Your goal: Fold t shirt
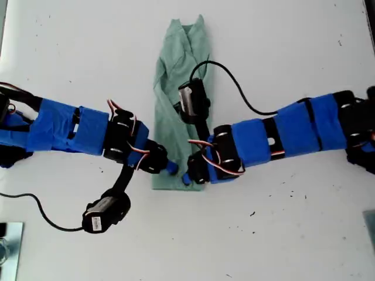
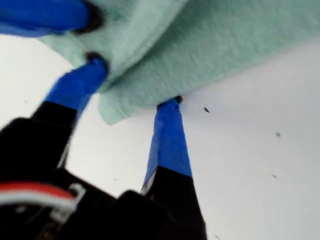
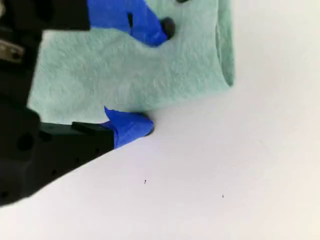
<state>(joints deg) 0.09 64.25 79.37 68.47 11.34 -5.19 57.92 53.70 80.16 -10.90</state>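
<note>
The t shirt (image 1: 174, 70) lies on the white table (image 1: 281, 234), folded into a long narrow pale-green strip. Both arms meet at its near end. My first gripper (image 1: 168, 168) reaches in from the exterior view's left. It is open, and its blue fingertips (image 2: 171, 107) straddle a corner of the t shirt (image 2: 210, 45). My second gripper (image 1: 188, 174) comes from the exterior view's right and is open too. One of its fingers (image 3: 150, 25) rests on the t shirt (image 3: 115, 70); the other sits at the hem. A blue finger (image 2: 50, 15) of the second gripper also shows in the first wrist view.
A black cable (image 1: 237, 88) loops from the second arm's camera over the shirt's side. Another cable (image 1: 35, 205) trails at the exterior view's lower left, near a metallic object (image 1: 9, 246) in that corner. Bare white table (image 3: 225, 175) surrounds the shirt.
</note>
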